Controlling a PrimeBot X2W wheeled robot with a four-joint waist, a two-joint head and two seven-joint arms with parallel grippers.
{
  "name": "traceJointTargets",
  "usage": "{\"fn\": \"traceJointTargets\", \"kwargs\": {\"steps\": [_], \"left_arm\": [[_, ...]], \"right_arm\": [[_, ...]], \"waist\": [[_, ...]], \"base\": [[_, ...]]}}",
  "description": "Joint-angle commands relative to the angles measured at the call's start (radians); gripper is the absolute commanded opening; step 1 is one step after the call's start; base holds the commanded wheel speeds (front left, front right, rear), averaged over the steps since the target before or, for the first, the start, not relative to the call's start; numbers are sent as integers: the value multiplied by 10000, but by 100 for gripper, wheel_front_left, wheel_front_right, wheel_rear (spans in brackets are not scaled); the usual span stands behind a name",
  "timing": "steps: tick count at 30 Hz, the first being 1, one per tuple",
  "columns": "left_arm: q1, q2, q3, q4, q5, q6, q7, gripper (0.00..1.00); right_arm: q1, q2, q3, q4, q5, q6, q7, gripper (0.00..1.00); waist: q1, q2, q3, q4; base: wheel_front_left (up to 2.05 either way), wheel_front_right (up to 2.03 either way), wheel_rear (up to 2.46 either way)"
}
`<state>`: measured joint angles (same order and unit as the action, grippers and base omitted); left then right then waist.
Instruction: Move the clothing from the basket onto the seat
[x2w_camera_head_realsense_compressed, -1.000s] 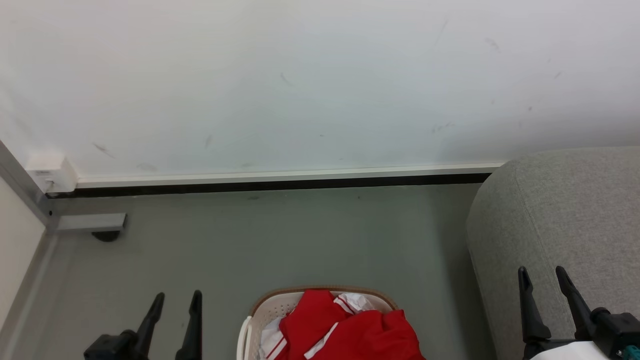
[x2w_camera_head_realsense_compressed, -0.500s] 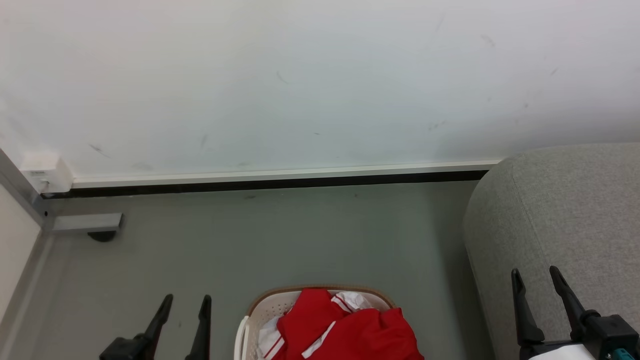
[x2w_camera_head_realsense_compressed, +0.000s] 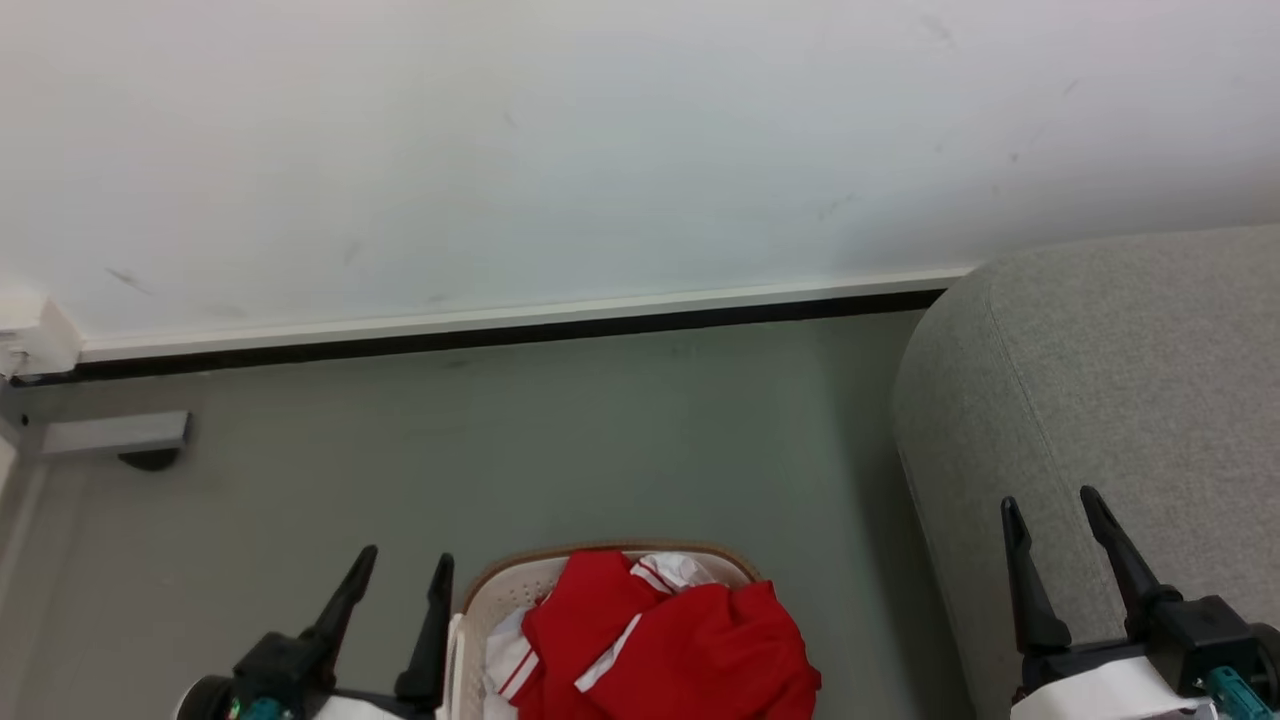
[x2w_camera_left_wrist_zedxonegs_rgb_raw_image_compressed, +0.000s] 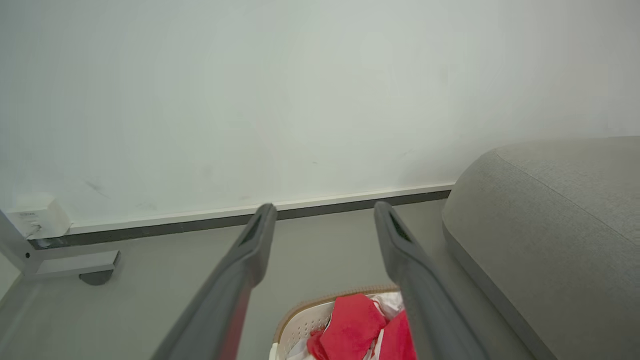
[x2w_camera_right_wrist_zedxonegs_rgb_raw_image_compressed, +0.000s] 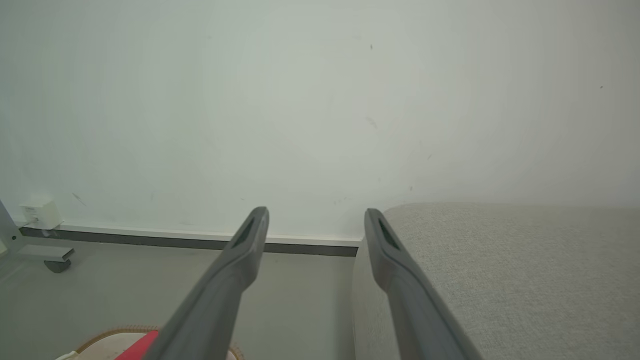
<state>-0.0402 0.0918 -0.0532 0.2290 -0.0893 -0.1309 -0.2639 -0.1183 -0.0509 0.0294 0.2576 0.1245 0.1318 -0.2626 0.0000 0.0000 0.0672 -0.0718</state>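
Head view: the red clothing is seen heaped in the basket at 6 o'clock, down on the floor. The grey seat is found at 3 o'clock, near the basket, with a strip of floor between them.

A first grab is judged to be the step in hand. To do it well, a tool should be tipped down and brought over the heap from above. A thick fold of red cloth should be picked, away from the brown rim. The fingers should be pushed in deep, then shut tight. The cloth should be lifted straight up until it is clear of the rim, or the basket may be dragged along.

The left tool is held at 7 o'clock, just beside the basket's left side. Its fingers are pointed toward 12 o'clock and are spread apart, and nothing is held. The right tool is held at 5 o'clock, in front of the seat, its fingers spread too, with nothing between them. Both are aimed at the wall, not down at the clothing.
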Motion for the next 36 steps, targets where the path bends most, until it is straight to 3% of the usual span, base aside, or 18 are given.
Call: {"fn": "traceJointTargets", "kwargs": {"steps": [1,10,17,27,36], "left_arm": [[-371,115,-213,140,-210,14,-9,100],[-2213,273,-1839,1272,-953,15,-9,100],[-4121,529,-3658,3252,-1727,14,128,100],[-6470,1088,-5862,5623,-2661,14,698,100],[-8041,1764,-7701,6699,-3979,13,1272,100]], "right_arm": [[-241,-6,35,-157,93,-21,-35,100],[-941,-2,218,-755,174,-21,-33,100],[-1563,-2,461,-1269,208,-21,-22,100],[-2118,3,593,-2088,253,-21,-21,100],[-2359,0,786,-2660,448,-21,-22,100]], "waist": [[0,0,427,-294],[0,0,2016,-924],[0,0,3634,-1428],[0,0,5730,-2007],[0,0,7075,-2270]], "base": [[0,0,0],[0,0,0],[0,0,0],[0,0,0],[0,0,0]]}}
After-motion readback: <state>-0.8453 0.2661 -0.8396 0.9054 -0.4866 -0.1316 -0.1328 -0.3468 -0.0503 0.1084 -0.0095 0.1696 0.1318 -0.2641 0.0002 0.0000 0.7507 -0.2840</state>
